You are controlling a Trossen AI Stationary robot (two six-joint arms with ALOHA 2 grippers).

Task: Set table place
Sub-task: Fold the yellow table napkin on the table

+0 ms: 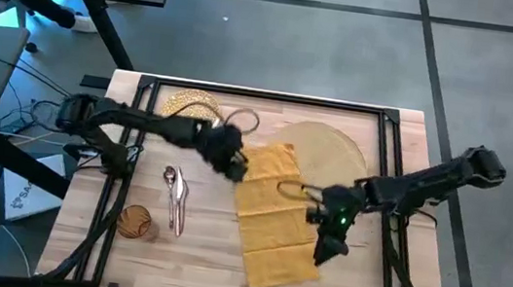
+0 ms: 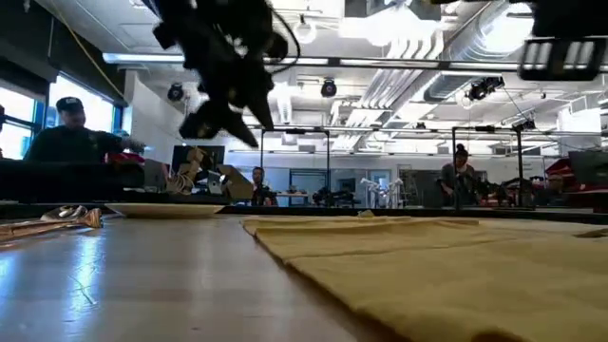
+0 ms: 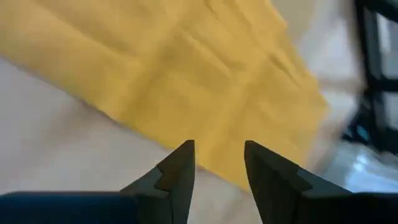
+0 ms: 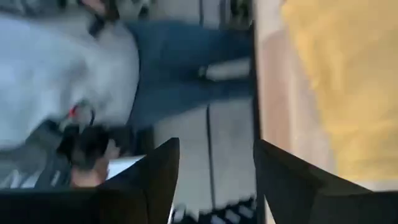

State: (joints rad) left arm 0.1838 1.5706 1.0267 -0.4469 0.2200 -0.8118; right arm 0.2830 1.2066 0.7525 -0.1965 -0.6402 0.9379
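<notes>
A mustard-yellow napkin (image 1: 272,214) lies spread on the table (image 1: 204,255), its far end over the edge of the round straw mat (image 1: 329,148). My left gripper (image 1: 236,167) hovers open above the napkin's far left corner (image 3: 205,93), raised off the table in the low view (image 2: 223,114). My right gripper (image 1: 326,248) is open beside the napkin's right edge (image 4: 329,93), pointing toward the near edge. The gold plate (image 1: 193,104) sits at the far left. The cutlery (image 1: 174,197) and the amber tumbler (image 1: 134,222) rest near the left.
A thin cable loop of my left arm shows between plate and mat. The black rail frame (image 1: 262,95) runs around the tabletop. A person (image 4: 74,74) stands just beyond the table's near edge. Bare wood shows between the cutlery and the napkin (image 1: 207,226).
</notes>
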